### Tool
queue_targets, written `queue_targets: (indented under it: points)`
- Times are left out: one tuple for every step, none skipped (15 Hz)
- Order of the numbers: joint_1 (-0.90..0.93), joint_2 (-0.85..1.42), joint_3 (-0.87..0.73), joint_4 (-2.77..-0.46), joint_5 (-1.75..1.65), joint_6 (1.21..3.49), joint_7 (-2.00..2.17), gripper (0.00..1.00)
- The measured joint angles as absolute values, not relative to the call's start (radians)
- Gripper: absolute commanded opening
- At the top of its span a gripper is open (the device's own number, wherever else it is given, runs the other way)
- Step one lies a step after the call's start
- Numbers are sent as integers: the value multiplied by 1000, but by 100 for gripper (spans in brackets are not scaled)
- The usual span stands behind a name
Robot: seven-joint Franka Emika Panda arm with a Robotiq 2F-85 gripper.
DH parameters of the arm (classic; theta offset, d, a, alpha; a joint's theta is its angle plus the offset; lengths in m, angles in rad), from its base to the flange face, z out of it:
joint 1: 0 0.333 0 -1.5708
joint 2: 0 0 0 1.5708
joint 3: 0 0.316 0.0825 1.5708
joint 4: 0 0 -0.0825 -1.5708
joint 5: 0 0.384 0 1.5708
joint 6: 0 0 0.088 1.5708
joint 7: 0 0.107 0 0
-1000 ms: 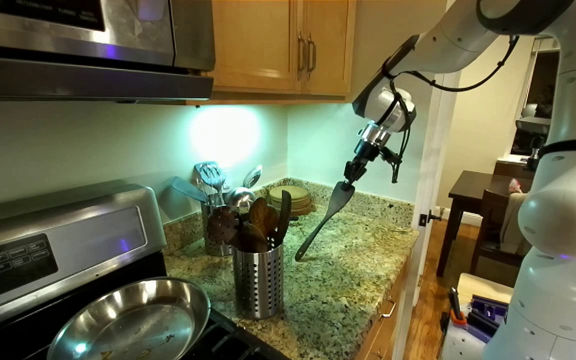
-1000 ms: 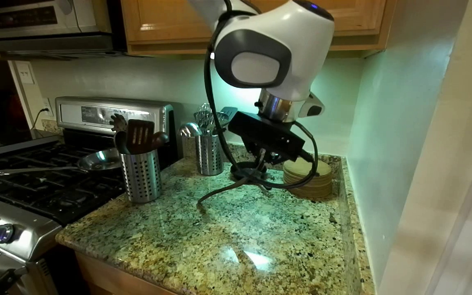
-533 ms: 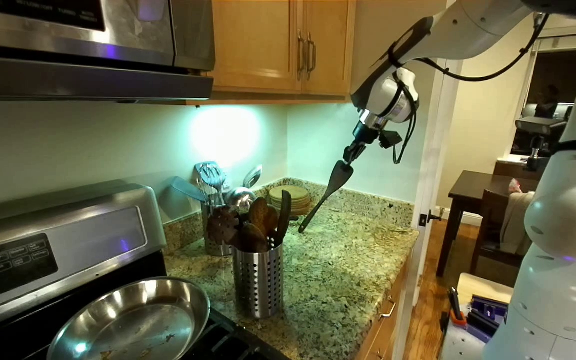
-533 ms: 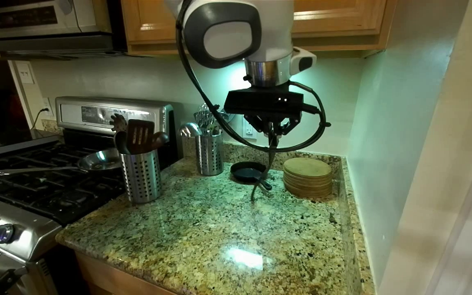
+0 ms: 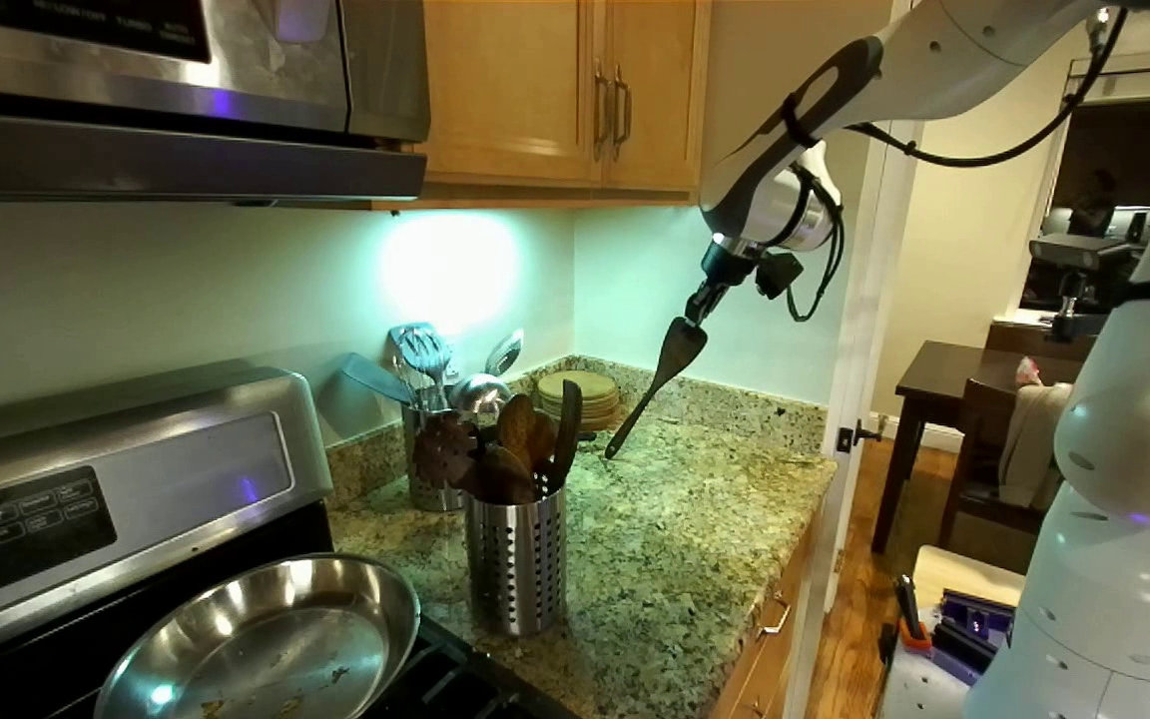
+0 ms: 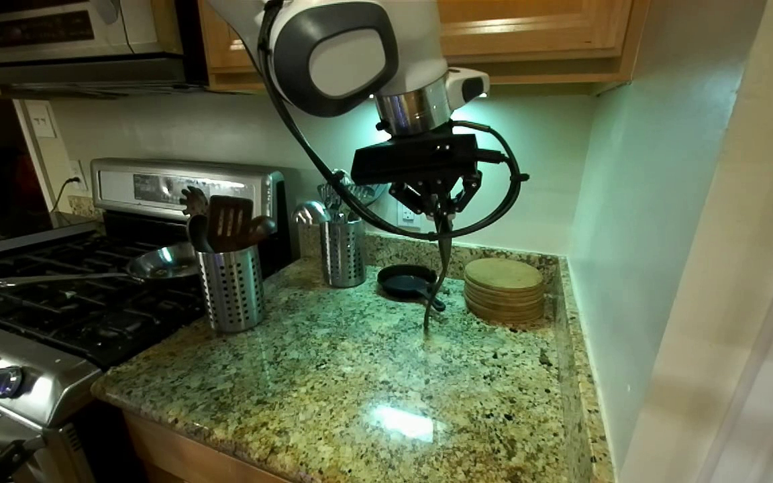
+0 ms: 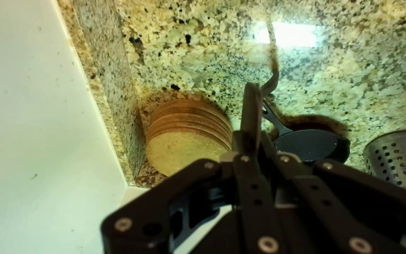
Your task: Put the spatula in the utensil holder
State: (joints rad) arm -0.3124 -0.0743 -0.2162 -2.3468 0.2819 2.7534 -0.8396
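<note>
In an exterior view, the gripper (image 5: 697,310) is closed on the head of the dark spatula (image 5: 682,347). The spatula is located to the right of the utensil holder (image 5: 517,564) and beyond it, well apart. Its long axis is tilted: head up, handle end slanting down on the side nearer the utensil holder. It is judged that the coming move requires a traverse to the utensil holder, with the handle end raised over the rim and the axis brought closer to upright; brown utensils (image 5: 515,424) crowd the mouth.

In an exterior view, the spatula (image 6: 445,258) is to the right of the utensil holder (image 6: 232,288) and farther back; seen nearly edge-on, it forms a thin curve. Contact between its tip and the glossy, speckled stone countertop (image 6: 333,382) cannot be determined. The utensil holder is a perforated, bright metal cylinder.

In the wrist view, the fingers (image 7: 249,176) clamp the thin, flat head with almost no gap. The utensil holder is not identified there.
</note>
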Motion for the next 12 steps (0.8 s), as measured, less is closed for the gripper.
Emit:
queue_targets:
  points:
    - [-312,-74,-216,-2347,282,2754,-840,7]
    - [-312,-74,-216,-2347,282,2754,-840,7]
    - [-312,-74,-216,-2347,282,2754,-840,7]
    - [-312,-74,-216,-2347,282,2754,-840,7]
    - [-312,-74,-216,-2347,282,2754,-840,7]
    - [-312,-74,-216,-2347,282,2754,-840,4]
    - [-312,-74,-216,-2347,282,2754,-840,4]
    - [-312,-74,-215,-2347,282,2754,-842,4]
    - [-312,-75,-214,-2346,282,2754,-846,4]
    - [-312,-78,-213,-2346,279,2754,-857,4]
    - [-312,-90,-212,-2348,272,2754,-872,4]
    - [-309,-110,-215,-2353,255,2753,-886,4]
